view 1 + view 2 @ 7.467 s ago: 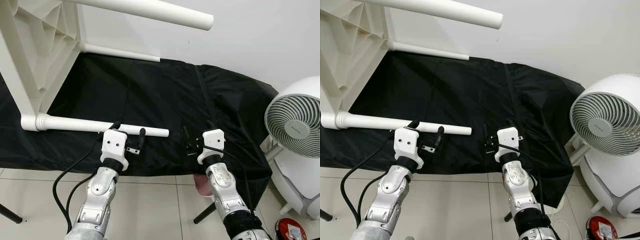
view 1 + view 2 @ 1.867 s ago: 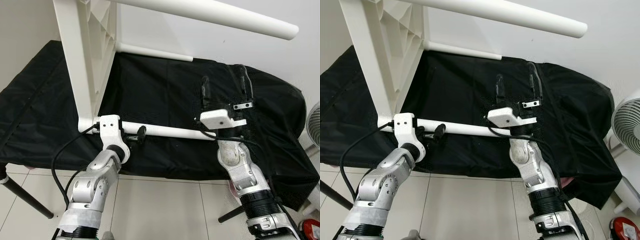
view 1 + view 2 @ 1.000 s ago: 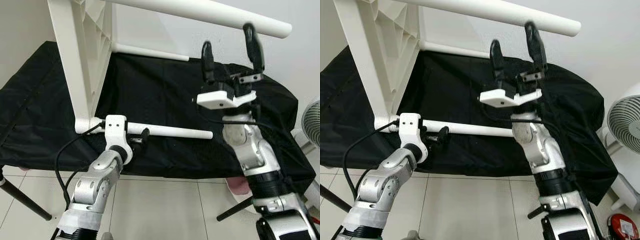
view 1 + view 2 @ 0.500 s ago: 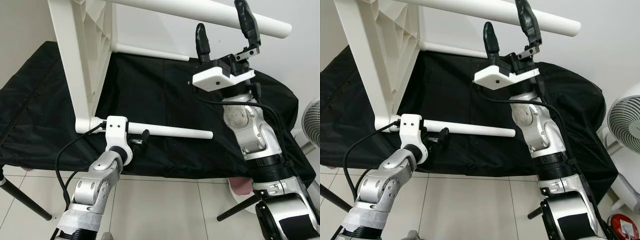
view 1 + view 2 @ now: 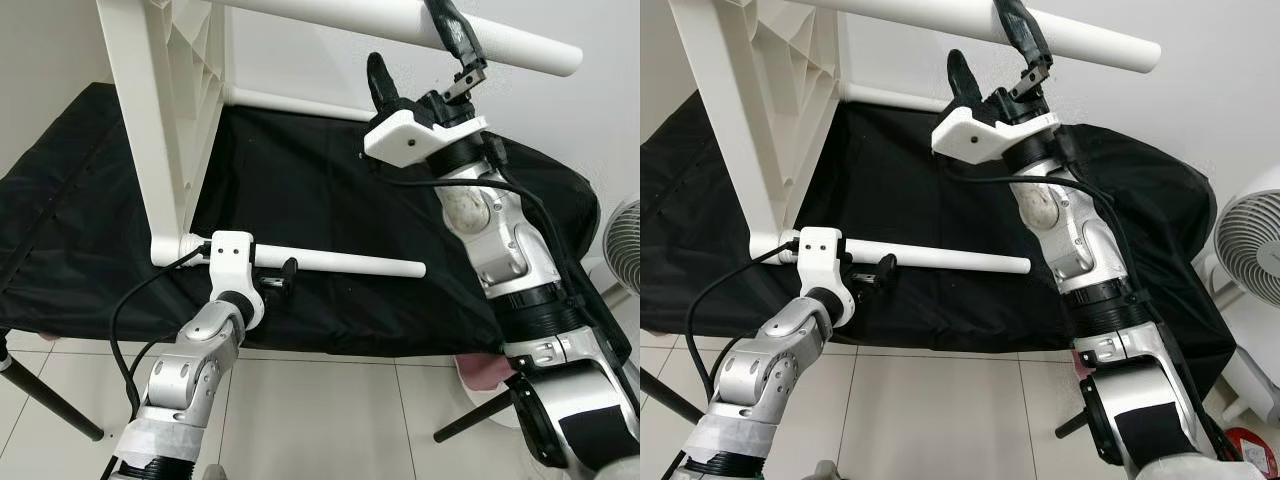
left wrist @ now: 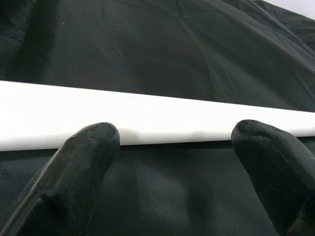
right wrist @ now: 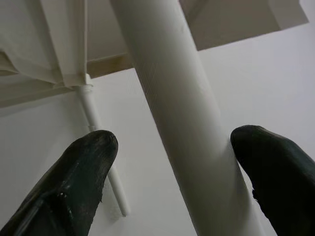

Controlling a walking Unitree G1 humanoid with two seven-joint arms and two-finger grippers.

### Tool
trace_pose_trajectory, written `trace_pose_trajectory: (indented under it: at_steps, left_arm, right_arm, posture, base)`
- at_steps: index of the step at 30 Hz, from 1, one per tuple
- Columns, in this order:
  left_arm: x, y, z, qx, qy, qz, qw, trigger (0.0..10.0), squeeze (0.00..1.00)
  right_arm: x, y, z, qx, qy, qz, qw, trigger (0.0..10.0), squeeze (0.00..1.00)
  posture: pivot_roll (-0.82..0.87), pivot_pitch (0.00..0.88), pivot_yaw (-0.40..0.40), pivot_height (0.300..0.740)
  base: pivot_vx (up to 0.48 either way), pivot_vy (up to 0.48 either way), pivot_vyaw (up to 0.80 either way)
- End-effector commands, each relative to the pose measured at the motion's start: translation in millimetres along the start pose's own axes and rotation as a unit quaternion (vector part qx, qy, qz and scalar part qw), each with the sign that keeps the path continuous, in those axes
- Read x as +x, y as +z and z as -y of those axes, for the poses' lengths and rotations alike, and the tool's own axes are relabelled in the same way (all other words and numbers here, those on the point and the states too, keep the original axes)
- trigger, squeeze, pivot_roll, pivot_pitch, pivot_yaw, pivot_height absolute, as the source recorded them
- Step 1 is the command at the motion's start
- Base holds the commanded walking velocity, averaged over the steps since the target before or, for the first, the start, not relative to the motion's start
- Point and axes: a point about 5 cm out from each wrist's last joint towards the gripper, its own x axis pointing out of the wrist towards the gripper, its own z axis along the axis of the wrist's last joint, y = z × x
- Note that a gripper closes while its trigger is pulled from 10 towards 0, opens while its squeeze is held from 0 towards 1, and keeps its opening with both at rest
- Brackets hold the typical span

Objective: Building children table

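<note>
The white children's table lies on its side on a black cloth, its ribbed top (image 5: 165,110) standing at the left and its legs pointing right. My left gripper (image 6: 177,140) is open at the low near leg (image 5: 340,264); that leg crosses just past its fingertips (image 6: 93,142). My right gripper (image 5: 415,50) is raised to the upper leg (image 5: 330,12) and stands open, one finger (image 5: 447,22) in front of the leg and the other below it. In the right wrist view the thick leg (image 7: 167,98) runs between the two fingers. A third leg (image 5: 290,100) lies against the far wall.
The black cloth (image 5: 80,220) covers a low stand with dark feet (image 5: 50,400) over a tiled floor (image 5: 320,420). A white fan (image 5: 1252,250) stands at the right edge. A white wall rises behind. A cable (image 5: 125,320) loops from my left wrist.
My right arm has lifted from beside the low leg up to the upper leg, its open fingers now straddling it. The left gripper has stayed at the low leg.
</note>
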Motion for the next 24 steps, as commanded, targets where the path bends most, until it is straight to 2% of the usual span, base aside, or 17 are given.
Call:
trace_pose_trajectory:
  at_steps: [1, 8, 20, 21, 22, 23, 24]
  left_arm:
    - [2.5, 1, 3.4, 0.003, -0.02, -0.001, 1.0, 10.0, 0.0]
    - [3.1, 1, 3.8, 0.004, -0.021, -0.002, 1.0, 10.0, 0.0]
    - [3.5, 1, 5.3, 0.003, -0.024, -0.004, 1.0, 10.0, 0.0]
    - [3.7, 1, 5.8, 0.003, -0.024, -0.004, 1.0, 10.0, 0.0]
    - [3.8, 1, 6.4, 0.003, -0.025, -0.005, 1.0, 10.0, 0.0]
    - [3.8, 1, 6.8, 0.003, -0.025, -0.005, 1.0, 10.0, 0.0]
    - [3.8, 1, 6.8, 0.003, -0.025, -0.005, 1.0, 10.0, 0.0]
  right_arm:
    - [5.0, -2, 4.2, -0.009, 0.016, 0.002, 1.0, 10.0, 0.0]
    - [16.9, 0, 13.9, -0.024, 0.041, 0.007, 0.999, 10.0, 0.0]
    - [30.1, 2, 20.0, -0.048, 0.071, -0.002, 0.996, 10.0, 0.0]
    - [30.8, 2, 19.7, -0.051, 0.076, -0.004, 0.996, 6.2, 0.0]
    - [31.1, 2, 19.9, -0.053, 0.081, -0.005, 0.995, 6.2, 0.0]
    - [31.3, 1, 19.6, -0.053, 0.086, -0.007, 0.995, 4.2, 0.0]
    - [31.3, 1, 19.6, -0.053, 0.086, -0.007, 0.995, 4.2, 0.0]
  posture:
    - [-0.01, 0.0, -0.069, 0.74]
    - [-0.02, 0.0, -0.06, 0.74]
    - [-0.03, 0.0, -0.057, 0.74]
    - [-0.03, 0.0, -0.057, 0.74]
    - [-0.03, 0.0, -0.059, 0.74]
    - [-0.03, 0.0, -0.059, 0.74]
    - [-0.03, 0.0, -0.059, 0.74]
  base:
    - [0.0, 0.0, 0.0]
    - [0.0, 0.0, 0.0]
    - [0.0, 0.0, 0.0]
    - [0.0, 0.0, 0.0]
    - [0.0, 0.0, 0.0]
    - [0.0, 0.0, 0.0]
    - [0.0, 0.0, 0.0]
